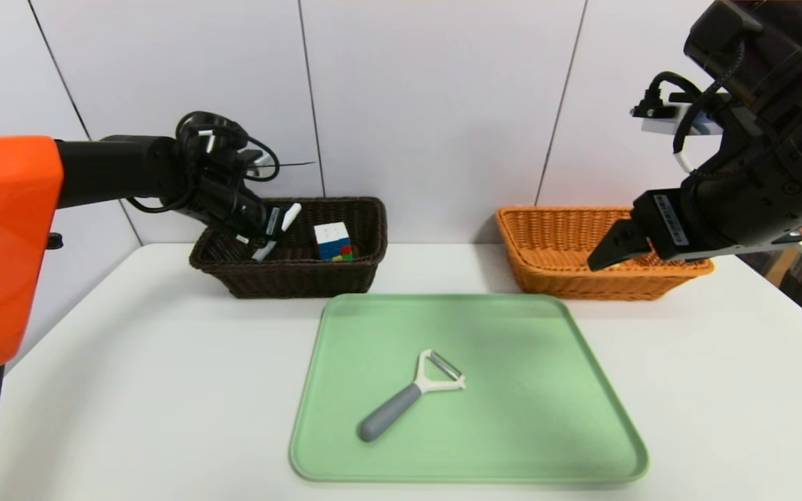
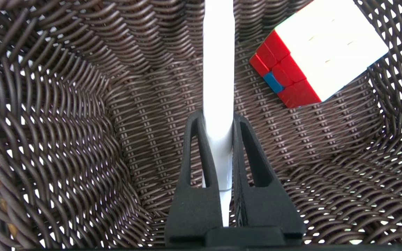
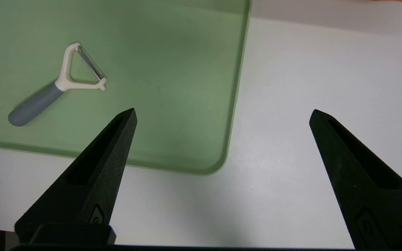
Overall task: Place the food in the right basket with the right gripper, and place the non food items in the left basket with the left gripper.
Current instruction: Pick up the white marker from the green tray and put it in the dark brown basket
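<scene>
The left gripper (image 2: 218,122) is clamped on the white marker pen (image 2: 218,69), both black fingers (image 2: 201,153) pressed against its barrel. In the head view this gripper (image 1: 262,233) sits at the centre left of the frame, over the left end of the dark brown left basket (image 1: 359,275), with the pen (image 1: 288,217) sticking up at a slant above the rim. The puzzle cube (image 1: 332,241) lies inside that basket, just right of the gripper; in the left wrist view it (image 2: 326,48) is in the upper right, white face up, apart from the pen.

The right gripper (image 3: 222,115) has its jaws spread wide with nothing between them, hovering above the white table (image 3: 309,87) beside the tray's corner. In the head view it (image 1: 613,250) is at the right, in front of the orange-tan right basket (image 1: 547,271).

The green tray (image 1: 512,445) fills the lower centre of the head view, and the grey-handled Y-peeler (image 1: 408,395) lies on it, handle toward the lower left. No bun can be made out in any view.
</scene>
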